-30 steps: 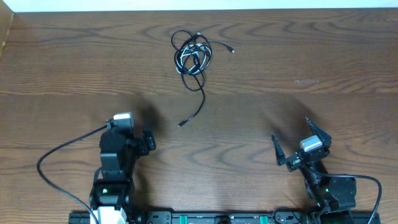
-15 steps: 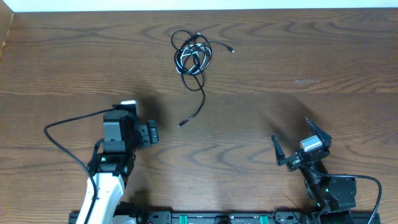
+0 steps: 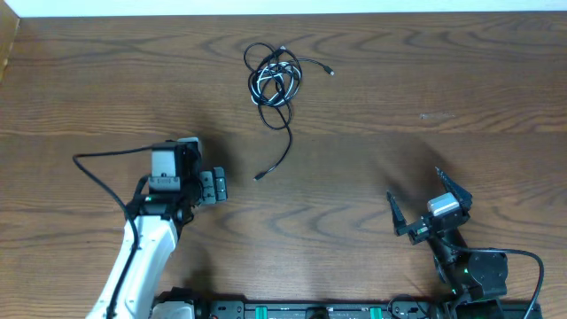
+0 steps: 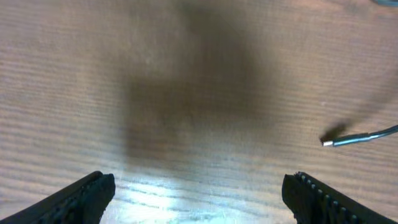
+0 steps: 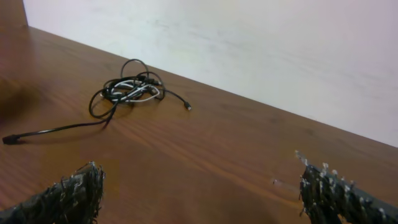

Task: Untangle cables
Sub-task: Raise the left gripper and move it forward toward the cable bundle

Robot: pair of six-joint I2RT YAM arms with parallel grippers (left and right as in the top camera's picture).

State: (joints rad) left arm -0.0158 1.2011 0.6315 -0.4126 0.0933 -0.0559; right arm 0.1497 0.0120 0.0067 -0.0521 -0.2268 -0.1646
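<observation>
Black and white cables (image 3: 275, 78) lie knotted far up the wooden table (image 3: 443, 80), a loose black tail with its plug (image 3: 259, 177) trailing toward our left gripper (image 3: 215, 186). Both it and our right gripper (image 3: 413, 182) stand wide open, holding nothing. If we pull that tail alone, we judge the knot may tighten or the bundle slide.
</observation>
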